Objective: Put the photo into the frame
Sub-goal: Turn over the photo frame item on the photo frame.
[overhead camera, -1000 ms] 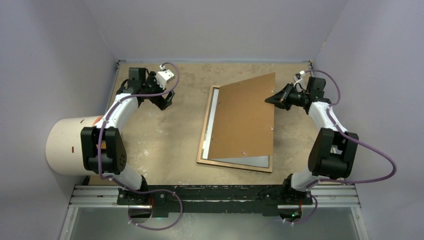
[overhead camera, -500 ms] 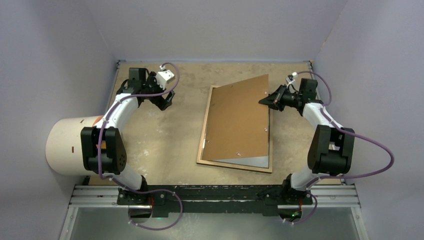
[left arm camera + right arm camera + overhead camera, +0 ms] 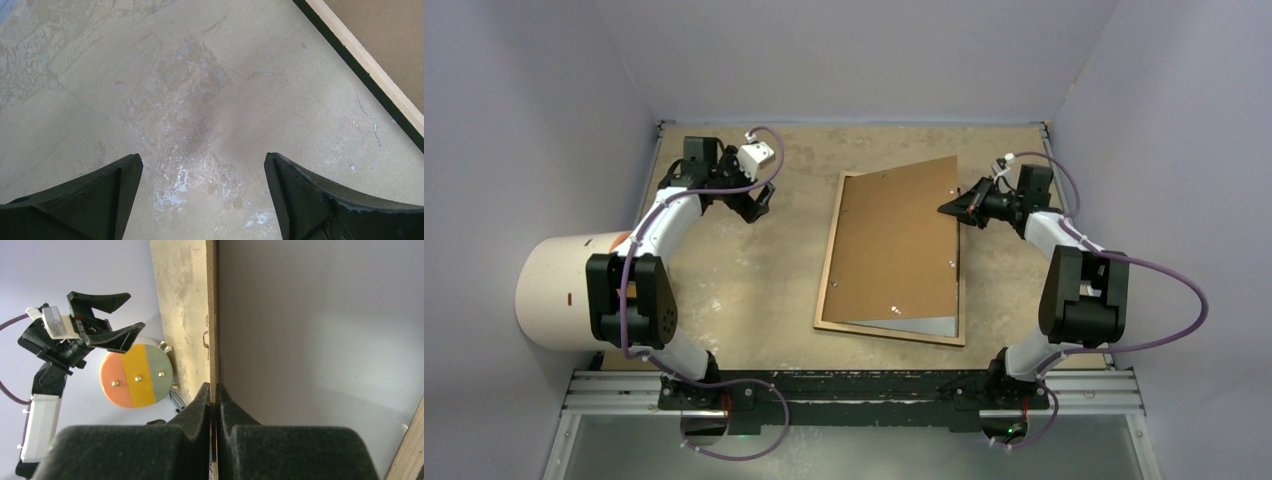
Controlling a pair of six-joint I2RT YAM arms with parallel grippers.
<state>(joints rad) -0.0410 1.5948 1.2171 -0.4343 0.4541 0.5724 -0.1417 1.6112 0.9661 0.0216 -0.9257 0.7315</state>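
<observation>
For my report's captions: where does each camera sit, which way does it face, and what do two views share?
Top: overhead, near side, looking down on table, frame, board; left arm and right arm show.
Left wrist: on left arm, looking down at table; open left claw shows.
Right wrist: on right arm, looking along the board's edge; right claw, shut on it, shows.
Shared: frame in top and left wrist; left claw in all three.

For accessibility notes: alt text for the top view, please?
The right gripper, shut, pinches the right edge of a brown backing board lying askew over the frame on the table. The left gripper hangs open, well to the left.
</observation>
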